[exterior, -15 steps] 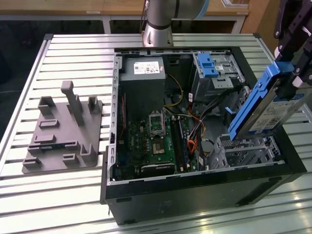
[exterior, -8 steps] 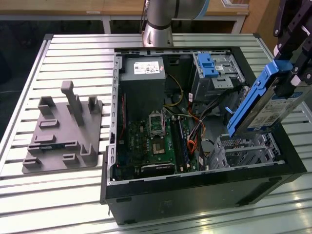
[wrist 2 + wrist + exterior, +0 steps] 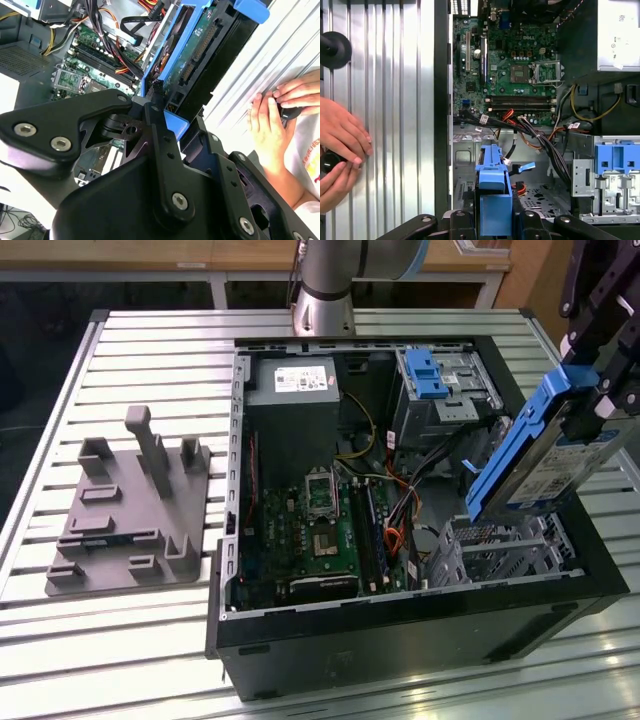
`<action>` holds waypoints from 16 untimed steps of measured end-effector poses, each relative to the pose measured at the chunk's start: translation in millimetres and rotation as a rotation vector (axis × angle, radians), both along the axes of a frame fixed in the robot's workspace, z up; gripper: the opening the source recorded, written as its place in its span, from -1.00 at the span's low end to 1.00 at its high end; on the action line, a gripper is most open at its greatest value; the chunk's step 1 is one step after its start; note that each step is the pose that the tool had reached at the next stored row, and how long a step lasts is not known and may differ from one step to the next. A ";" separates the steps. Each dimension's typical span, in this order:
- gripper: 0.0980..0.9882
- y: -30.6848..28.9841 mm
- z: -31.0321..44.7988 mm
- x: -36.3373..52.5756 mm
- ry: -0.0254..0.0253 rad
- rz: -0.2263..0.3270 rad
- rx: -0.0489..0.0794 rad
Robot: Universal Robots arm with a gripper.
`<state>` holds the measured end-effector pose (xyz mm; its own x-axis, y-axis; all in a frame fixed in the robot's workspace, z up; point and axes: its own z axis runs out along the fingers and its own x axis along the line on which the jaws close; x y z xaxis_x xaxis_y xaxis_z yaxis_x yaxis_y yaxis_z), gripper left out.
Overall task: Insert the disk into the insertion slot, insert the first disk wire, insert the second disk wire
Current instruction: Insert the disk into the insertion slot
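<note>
Slatted metal table [image 3: 150, 350] carries an open computer case [image 3: 400, 640]. The gripper [image 3: 590, 405] is clamped on the disk [image 3: 530, 455], tilted above the insertion slot [image 3: 500, 545] near the table's edge at the exterior view's right. Both wrist views add a person's hands [image 3: 342, 132] on the table beside the case.

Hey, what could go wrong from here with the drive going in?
The disk, clamped in the gripper, hangs tilted above the insertion slot, so it might catch on the cage's rim. Loose cables lie beside the slot and could get pinched. A person's hands rest on the table near the case.
</note>
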<state>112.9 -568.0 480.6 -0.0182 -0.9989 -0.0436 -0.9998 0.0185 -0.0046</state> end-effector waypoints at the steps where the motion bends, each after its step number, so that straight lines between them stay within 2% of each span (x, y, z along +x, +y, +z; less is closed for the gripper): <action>1: -0.40 0.0 -0.6 0.0 0.0000 0.000 0.000; 16: -0.40 0.0 -7.3 0.1 0.0000 0.000 0.000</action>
